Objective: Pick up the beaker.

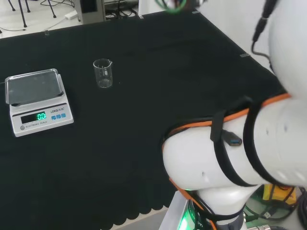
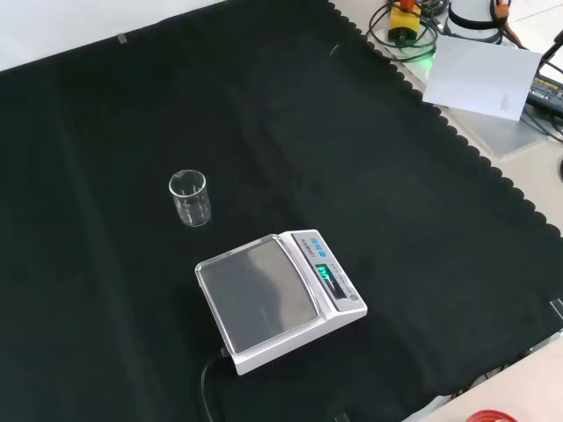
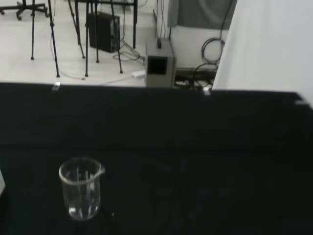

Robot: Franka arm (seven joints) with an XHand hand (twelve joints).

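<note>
Approach step: the empty beaker [image 1: 102, 73] stands upright on the cloth [image 1: 158, 76], apart from the scale [image 1: 37, 101], untouched; the hand's state cannot be told; next, it must reach the beaker.

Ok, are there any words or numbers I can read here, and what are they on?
Scale: a glowing green display reading zero, with small print and blue buttons beside it on the front panel, the print too small to read for sure.
Beaker: clear glass, no marks or numbers to be seen.
Black cloth: no writing on it.
</note>
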